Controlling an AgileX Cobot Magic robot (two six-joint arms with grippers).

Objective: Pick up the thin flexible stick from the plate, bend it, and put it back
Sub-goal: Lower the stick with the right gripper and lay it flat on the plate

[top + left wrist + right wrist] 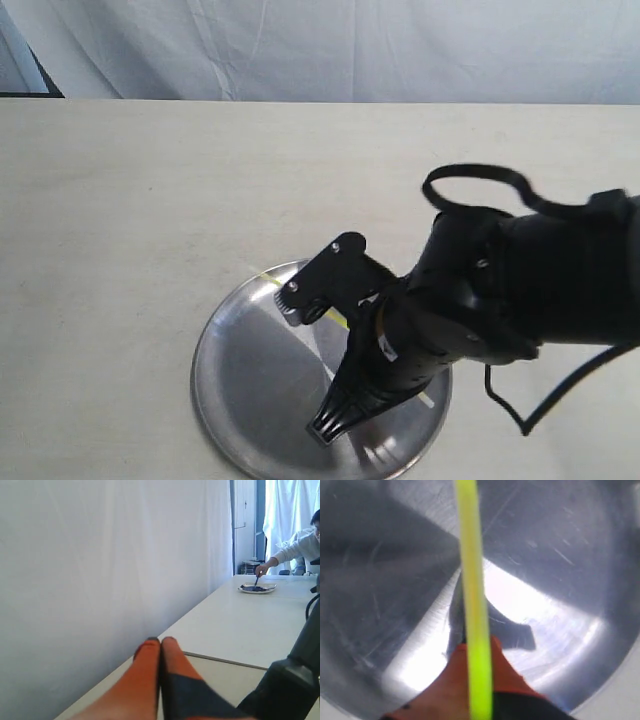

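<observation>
The silver plate (240, 385) lies at the table's near edge, with my right arm over it. My right gripper (325, 428) points down at the plate's near part. In the right wrist view the yellow-green stick (470, 555) runs along the narrow gap of the right gripper (479, 645), whose two orange fingers (457, 675) are closed against it just above the shiny plate (380, 580). From outside yellow pieces of the stick (339, 319) show on both sides of the gripper. My left gripper (160, 640) is shut and empty, away from the plate and aimed along the table.
A white curtain (330, 45) hangs behind the beige table (150, 200). A black cable loop (475, 175) rises over the right arm. In the left wrist view a person (300, 542) works at a plate (257, 588) on a far table.
</observation>
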